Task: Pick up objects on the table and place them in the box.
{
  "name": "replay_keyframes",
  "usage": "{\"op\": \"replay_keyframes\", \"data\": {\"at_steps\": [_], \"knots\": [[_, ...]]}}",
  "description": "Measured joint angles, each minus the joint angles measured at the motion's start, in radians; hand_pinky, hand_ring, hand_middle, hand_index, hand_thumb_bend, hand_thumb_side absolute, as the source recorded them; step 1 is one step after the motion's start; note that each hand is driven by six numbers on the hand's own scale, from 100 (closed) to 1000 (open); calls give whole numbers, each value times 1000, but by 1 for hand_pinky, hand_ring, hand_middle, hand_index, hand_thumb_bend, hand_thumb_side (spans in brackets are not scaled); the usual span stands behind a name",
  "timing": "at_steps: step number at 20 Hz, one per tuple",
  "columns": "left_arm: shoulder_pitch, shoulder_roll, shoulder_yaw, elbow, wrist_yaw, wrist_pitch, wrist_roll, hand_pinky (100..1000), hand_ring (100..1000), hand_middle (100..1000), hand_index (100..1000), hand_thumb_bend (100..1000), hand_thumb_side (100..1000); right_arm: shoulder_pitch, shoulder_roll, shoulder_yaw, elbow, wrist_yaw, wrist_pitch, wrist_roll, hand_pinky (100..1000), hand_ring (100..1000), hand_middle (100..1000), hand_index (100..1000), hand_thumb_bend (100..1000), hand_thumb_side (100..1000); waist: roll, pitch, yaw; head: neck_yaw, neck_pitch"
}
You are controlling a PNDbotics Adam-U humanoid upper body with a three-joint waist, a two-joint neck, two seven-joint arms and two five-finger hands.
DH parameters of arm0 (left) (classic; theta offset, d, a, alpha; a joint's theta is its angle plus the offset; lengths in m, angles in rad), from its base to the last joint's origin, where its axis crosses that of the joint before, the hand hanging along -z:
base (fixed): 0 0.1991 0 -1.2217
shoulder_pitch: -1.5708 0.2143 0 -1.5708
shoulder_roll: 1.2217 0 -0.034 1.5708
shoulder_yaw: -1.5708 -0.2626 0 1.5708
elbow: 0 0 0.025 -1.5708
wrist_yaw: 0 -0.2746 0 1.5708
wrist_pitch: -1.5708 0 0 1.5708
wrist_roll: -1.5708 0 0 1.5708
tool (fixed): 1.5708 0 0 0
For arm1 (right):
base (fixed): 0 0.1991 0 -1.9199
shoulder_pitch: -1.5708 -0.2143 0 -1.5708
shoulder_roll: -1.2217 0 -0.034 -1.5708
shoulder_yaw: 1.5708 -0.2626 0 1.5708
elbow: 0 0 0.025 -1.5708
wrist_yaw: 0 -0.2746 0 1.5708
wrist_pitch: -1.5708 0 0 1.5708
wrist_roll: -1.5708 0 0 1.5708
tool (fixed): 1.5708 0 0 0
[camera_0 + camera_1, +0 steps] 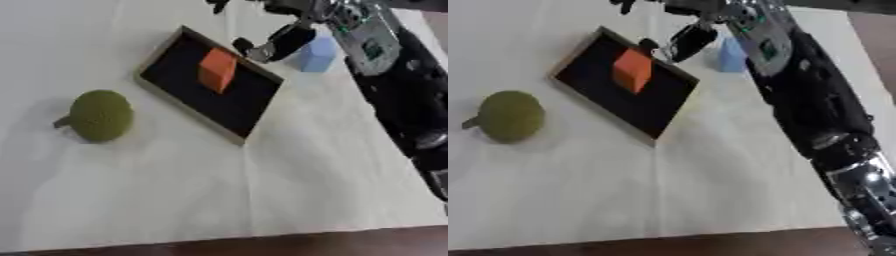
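Box (179, 105), shallow tray with black floor and pale rim, lies askew on white table (262, 190). Orange block (217, 70) stands inside box, toward its far end. Blue block (318, 54) sits on table just beyond box's far right edge, outside it. Green round object (101, 115) with small stem lies on table, well apart to box's left. Right hand (280, 42) hovers over box's far corner, next to blue block, fingers relaxed, holding nothing. Left hand not seen.
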Motion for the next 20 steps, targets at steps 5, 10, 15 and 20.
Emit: {"op": "replay_keyframes", "data": {"at_steps": [5,10,15,20], "knots": [[0,0,0,0,0,1,1,682,736,758,823,100,656,7,-31,-34,-35,-58,37,31,1000,1000,796,967,100,202,0,0,0,6,0],[2,0,0,0,0,2,2,682,736,758,823,100,660,43,-105,-52,-38,-61,37,22,1000,1000,803,969,100,182,1,0,-8,15,0],[8,0,0,0,-2,3,3,682,737,759,823,100,662,92,-187,-52,-8,-32,3,-21,1000,1000,815,974,100,187,6,0,-15,25,0],[8,0,0,0,-2,4,4,681,738,760,823,100,667,139,-233,-53,31,18,-35,-61,1000,1000,826,975,100,207,12,10,-16,32,0]]}}
